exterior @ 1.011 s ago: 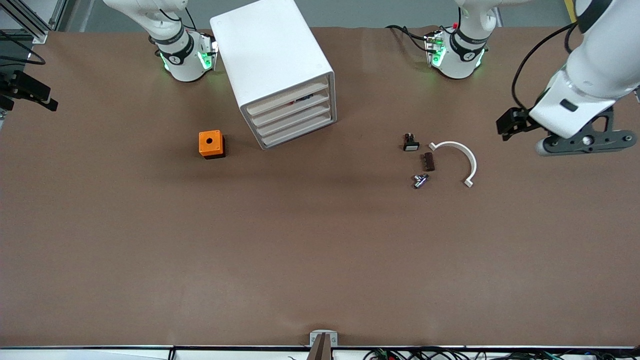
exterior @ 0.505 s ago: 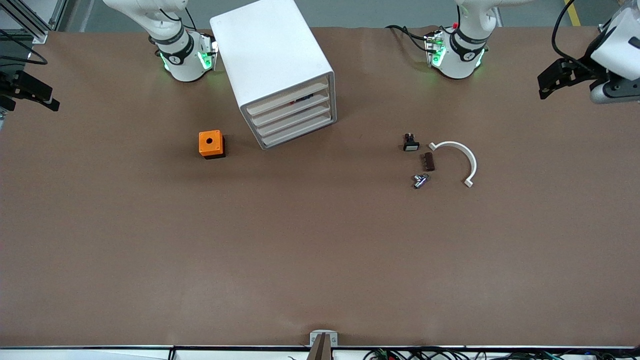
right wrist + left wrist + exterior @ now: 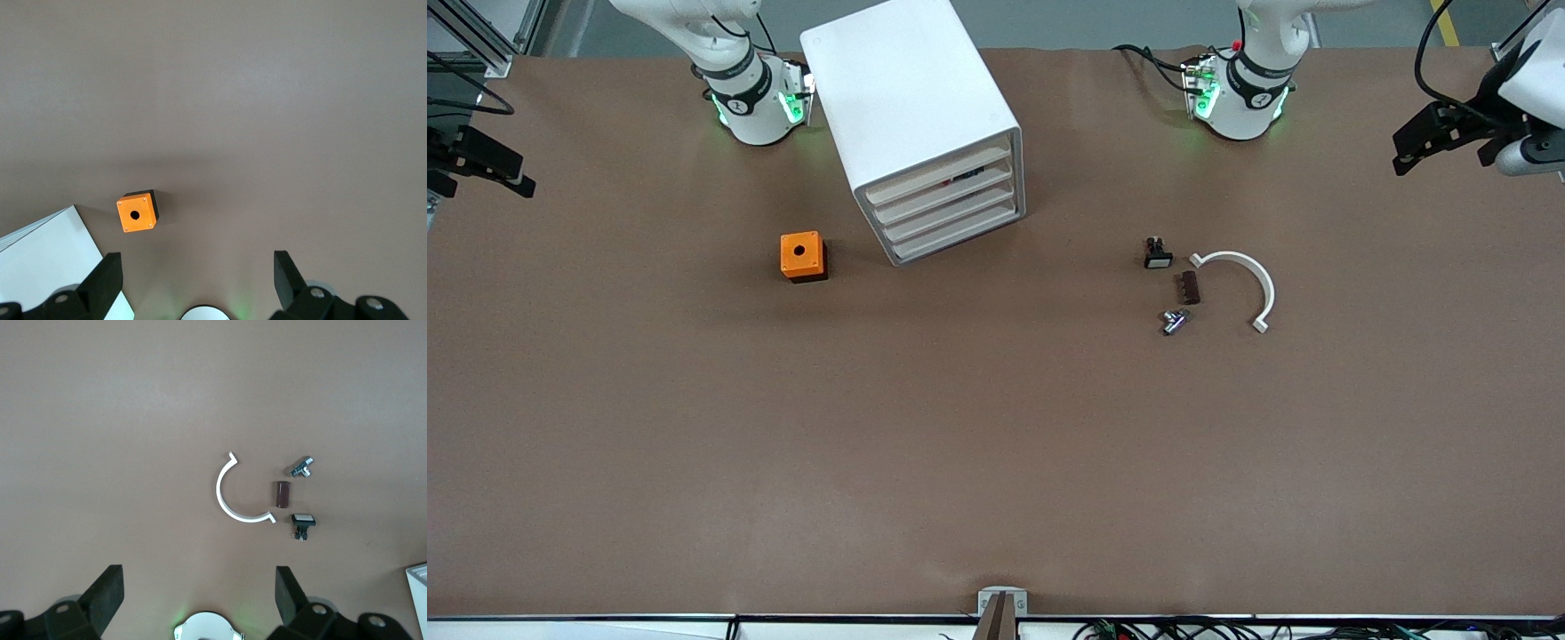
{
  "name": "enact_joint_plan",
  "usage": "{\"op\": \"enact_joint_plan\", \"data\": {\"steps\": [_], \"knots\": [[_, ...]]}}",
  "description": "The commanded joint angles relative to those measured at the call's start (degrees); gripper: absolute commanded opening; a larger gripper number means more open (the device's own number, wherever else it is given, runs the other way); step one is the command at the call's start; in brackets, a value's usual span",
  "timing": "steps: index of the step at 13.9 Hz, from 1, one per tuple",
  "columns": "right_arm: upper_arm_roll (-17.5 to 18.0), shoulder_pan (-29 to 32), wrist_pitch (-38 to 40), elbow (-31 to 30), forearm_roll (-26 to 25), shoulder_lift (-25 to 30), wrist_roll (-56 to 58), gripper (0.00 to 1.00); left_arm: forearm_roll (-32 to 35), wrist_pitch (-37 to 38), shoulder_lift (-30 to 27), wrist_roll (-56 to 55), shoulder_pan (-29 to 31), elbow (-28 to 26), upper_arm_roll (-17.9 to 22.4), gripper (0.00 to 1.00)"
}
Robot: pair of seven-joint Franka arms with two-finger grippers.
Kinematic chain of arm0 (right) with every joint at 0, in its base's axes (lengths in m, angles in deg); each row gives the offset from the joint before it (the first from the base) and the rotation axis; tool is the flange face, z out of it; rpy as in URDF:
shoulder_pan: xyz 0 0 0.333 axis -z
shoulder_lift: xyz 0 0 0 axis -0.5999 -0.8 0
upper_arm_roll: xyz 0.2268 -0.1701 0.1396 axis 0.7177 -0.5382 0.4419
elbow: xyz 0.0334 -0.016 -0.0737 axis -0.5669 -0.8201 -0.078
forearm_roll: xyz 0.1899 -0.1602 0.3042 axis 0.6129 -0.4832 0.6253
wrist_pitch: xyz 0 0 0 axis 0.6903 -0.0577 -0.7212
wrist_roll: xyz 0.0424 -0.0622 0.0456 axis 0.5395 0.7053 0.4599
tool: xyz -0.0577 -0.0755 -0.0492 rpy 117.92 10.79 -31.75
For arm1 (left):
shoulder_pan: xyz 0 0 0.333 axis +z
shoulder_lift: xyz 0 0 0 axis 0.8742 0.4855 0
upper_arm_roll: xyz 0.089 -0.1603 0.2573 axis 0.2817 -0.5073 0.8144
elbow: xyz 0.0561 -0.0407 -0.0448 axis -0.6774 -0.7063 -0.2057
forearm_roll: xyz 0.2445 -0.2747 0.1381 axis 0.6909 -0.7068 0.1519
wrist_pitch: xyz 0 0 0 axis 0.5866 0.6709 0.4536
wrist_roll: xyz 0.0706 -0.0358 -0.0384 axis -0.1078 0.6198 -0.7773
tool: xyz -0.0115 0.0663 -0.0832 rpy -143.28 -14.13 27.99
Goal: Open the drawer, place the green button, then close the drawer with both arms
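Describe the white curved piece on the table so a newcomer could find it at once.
Start from the white drawer cabinet and look along the table toward the left arm's end, where a cluster of small parts lies. The white curved piece is at the edge of that cluster nearest the left arm's end, beside a small brown block. It is the only half-ring there, thin and open, larger than its dark or metallic neighbours.

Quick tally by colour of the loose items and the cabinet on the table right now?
White: 2, the drawer cabinet and the curved clip
Orange: 1, the cube with a hole
Black with a white cap: 1, the push-button
Dark brown: 1, the small block
Silver: 1, the metal fitting
Total: 6
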Motion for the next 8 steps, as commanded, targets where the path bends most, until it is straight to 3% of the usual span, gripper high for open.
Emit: {"op": "enact_joint_plan", "data": {"steps": [1, 3, 8], "knots": [[-0.48, -0.82, -0.49, -1.84, 0.53, 1.66, -0.52, 1.0, 0.16, 1.59, 4.69, 0.83, -0.29, 7.17, 0.48, 1.0], [-0.31, -0.82, -0.84, -1.84, 0.53, 1.66, -0.52, 1.0, 0.17, 4.06, 5.05, 1.01, -0.37, 8.51, 0.48, 1.0], [-0.13, -1.0, -1.1, -1.49, 0.62, 1.66, -0.52, 1.0, -0.44, 1.44, 4.7, 1.01, -0.73, 7.02, 0.75, 1.0]]}}
